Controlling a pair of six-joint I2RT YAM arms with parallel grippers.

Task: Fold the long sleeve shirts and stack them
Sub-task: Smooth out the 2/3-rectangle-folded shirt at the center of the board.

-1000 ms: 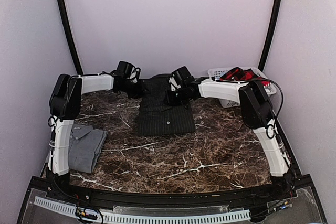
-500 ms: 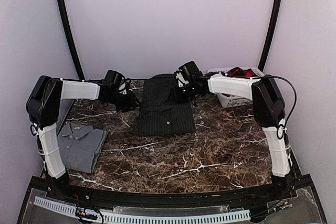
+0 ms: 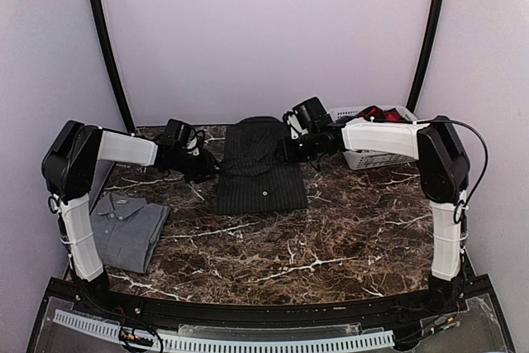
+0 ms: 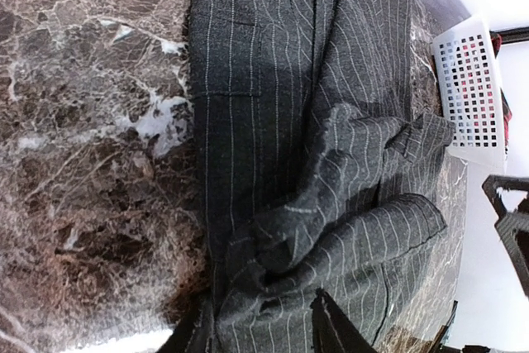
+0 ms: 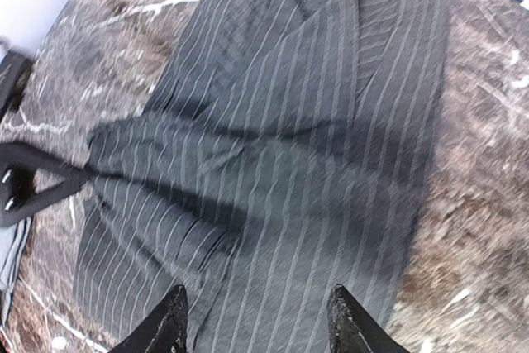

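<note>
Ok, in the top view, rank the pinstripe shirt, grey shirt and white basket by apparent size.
1. pinstripe shirt, clearly largest.
2. grey shirt.
3. white basket, but the right arm hides part of it, so second and third are unsure.

The top view is lit softly and evenly. Its pale walls (image 3: 264,39) take a faint lilac tint, and the dark marble surface (image 3: 331,237) shows almost no glare. Shadows there are weak, without hard edges. Both wrist views are wide-angle, so straight edges bend near the borders. In the left wrist view the white basket (image 4: 471,88) and the background beside it are overexposed. In the right wrist view the black pinstriped shirt (image 5: 314,121) looks slightly soft, with a broad dark shadow across its middle.
</note>
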